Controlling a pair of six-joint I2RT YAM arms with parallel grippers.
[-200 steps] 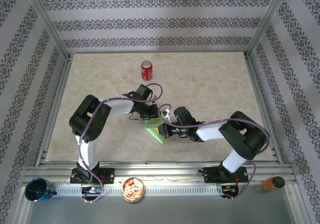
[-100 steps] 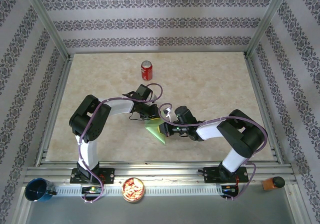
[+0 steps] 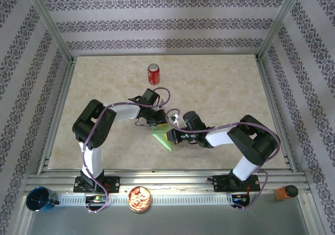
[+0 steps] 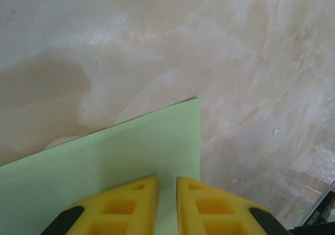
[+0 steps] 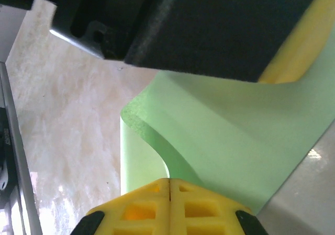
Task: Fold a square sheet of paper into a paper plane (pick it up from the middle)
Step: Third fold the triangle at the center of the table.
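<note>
The square sheet of paper (image 3: 163, 136), light green and partly folded, lies mid-table between both arms. My left gripper (image 3: 157, 122) rests on its far edge. In the left wrist view the yellow fingertips (image 4: 141, 193) stand over the flat paper (image 4: 131, 146) with a narrow gap and nothing between them, at the left gripper (image 4: 167, 180). My right gripper (image 5: 170, 180) is shut on a curled-up flap of the paper (image 5: 220, 141), which rises from the table. The left arm's dark body (image 5: 209, 25) hangs just beyond that flap. In the top view the right gripper (image 3: 172, 135) is at the paper's right side.
A red can (image 3: 153, 74) stands far back. Along the near rail are a blue cup (image 3: 39, 199), a bowl of snacks (image 3: 140, 198) and a brown object (image 3: 285, 192). Metal frame rails border the marbled table (image 3: 225, 83).
The right gripper has shifted slightly away from the left gripper with the paper flap in it. The left arm has stayed put.
</note>
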